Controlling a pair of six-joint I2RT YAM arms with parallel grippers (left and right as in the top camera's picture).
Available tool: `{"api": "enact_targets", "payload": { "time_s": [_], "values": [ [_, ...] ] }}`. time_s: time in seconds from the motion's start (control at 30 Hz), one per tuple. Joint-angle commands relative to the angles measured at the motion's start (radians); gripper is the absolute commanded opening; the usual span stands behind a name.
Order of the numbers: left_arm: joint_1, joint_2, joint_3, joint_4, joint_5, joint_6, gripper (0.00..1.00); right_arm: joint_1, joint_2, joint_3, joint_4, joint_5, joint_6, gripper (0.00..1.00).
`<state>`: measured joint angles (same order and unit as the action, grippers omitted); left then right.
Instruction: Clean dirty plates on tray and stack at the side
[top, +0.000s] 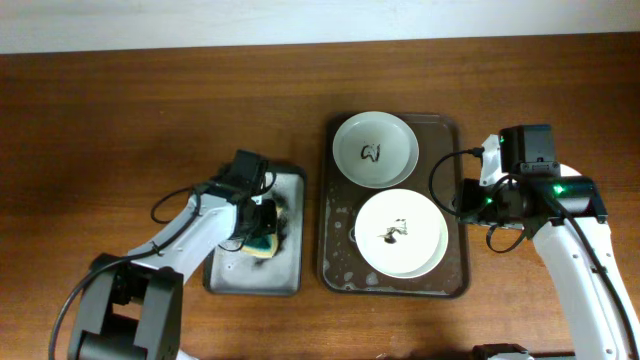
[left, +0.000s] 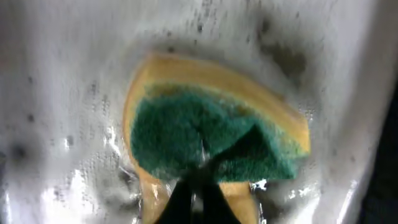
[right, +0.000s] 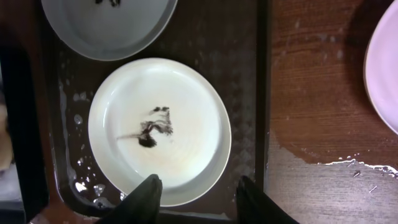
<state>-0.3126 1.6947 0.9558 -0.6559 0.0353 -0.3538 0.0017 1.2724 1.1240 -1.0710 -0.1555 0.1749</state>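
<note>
A: L hand (left: 198, 186)?
B: Clamped on sponge (left: 205, 134), I think – blurry – pressing it into grey tray (left: 56, 93) beneath, prob. soaking.
A: R hand (right: 200, 196)?
B: Open, stained plate (right: 186, 106) just ahead on tray (right: 245, 93), ready to steady it.

- tray (top: 338, 272): dark brown, rectangular, raised rim; flat, right of centre; wet droplets
- far plate (top: 375, 149): white, round; black scribble at centre; tray's far end
- near plate (top: 401, 233): white; black smear; tray's near end
- third plate (right: 384, 68): only its edge shows; right of tray
</note>
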Motion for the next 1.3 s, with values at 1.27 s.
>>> {"api": "enact_targets", "payload": {
  "time_s": [1.27],
  "values": [
    [-0.334,0.101,0.472,-0.094,0.265,-0.106,0.00,-0.127,0.561,-0.116,0.214,-0.173,-0.114,0.07]
  ]
}}
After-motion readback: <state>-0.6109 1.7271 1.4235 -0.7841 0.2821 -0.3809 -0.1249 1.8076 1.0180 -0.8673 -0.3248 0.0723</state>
